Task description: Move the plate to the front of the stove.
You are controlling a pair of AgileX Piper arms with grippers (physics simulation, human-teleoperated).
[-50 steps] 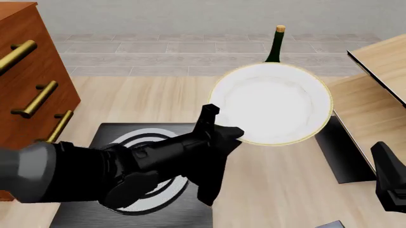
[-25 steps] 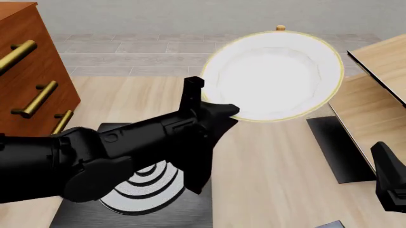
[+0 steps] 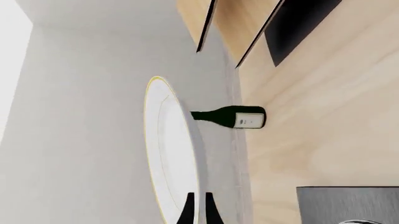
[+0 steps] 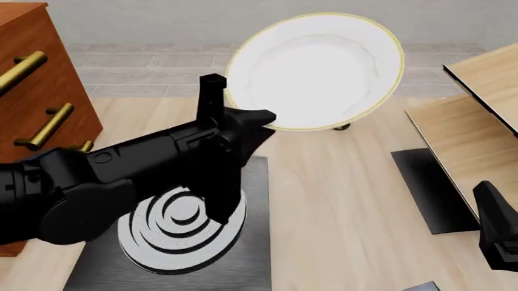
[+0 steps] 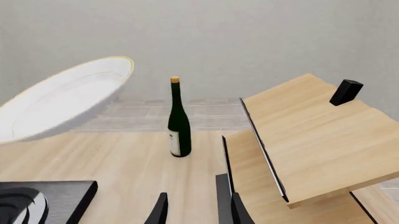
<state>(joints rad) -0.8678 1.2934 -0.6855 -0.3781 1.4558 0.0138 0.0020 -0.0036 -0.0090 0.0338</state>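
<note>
My left gripper (image 4: 263, 121) pinches the plate (image 4: 314, 70) at its 8 o'clock rim. It hangs tilted, face toward me, above the table beyond the stove (image 4: 174, 230). My right gripper (image 5: 196, 212) sits narrowly parted, holding nothing.

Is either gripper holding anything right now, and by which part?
The left gripper holds the plate by its rim, clear of the table. The right gripper holds nothing.

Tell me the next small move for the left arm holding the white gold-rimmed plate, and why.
Probably carry it left, still held high: the left gripper holds the round white gold-rimmed plate tilted in the air beyond the dark grey brushed-metal stove, near the green glass bottle, with bare wooden table below.
</note>
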